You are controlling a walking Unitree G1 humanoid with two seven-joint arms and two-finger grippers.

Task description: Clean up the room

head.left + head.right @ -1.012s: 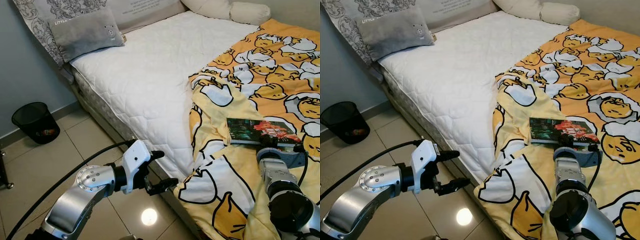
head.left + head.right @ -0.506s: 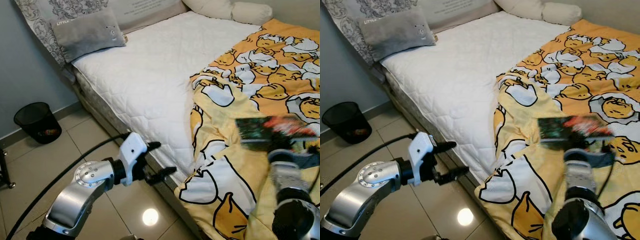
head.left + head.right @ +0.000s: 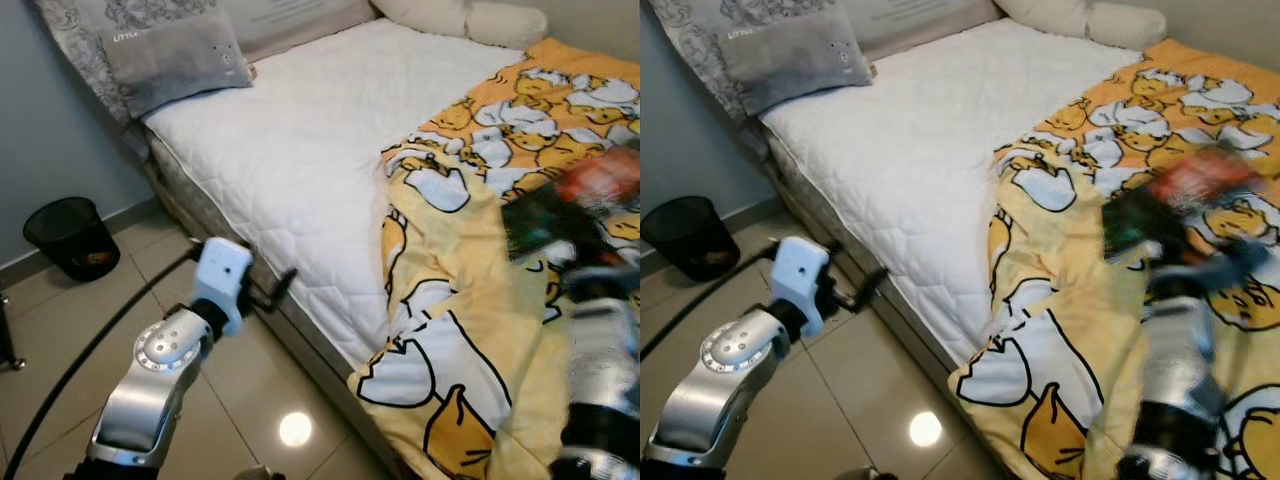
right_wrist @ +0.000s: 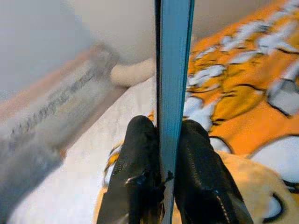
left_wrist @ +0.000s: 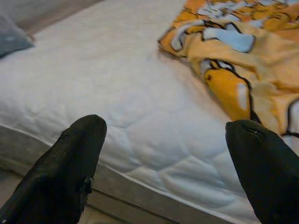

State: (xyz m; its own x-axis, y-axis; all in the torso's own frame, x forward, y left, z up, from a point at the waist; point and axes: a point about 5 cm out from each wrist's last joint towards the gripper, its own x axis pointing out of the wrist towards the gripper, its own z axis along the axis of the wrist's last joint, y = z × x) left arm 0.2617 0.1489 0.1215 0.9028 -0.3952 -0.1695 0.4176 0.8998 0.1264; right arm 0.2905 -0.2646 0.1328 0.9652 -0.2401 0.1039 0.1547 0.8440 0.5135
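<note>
A book [image 3: 575, 200] with a dark green and red cover hangs blurred above the yellow duck-print blanket [image 3: 470, 300] at the right of the bed. My right gripper [image 4: 161, 175] is shut on the book's thin blue edge [image 4: 174, 70], one black finger on each side. My left gripper [image 5: 163, 154] is open with nothing between its fingers. It hovers beside the bed's near edge, pointing at the white mattress [image 3: 320, 150], with its silver arm [image 3: 165, 365] over the floor.
A grey pillow [image 3: 170, 62] and a patterned pillow lie at the head of the bed, cream pillows [image 3: 470, 18] at the far side. A black wire bin [image 3: 70, 238] stands on the tiled floor [image 3: 70, 350] by the grey wall.
My right gripper has lifted the book off the blanket, up and to the right. My left arm has swung left and up, nearer the bed's side.
</note>
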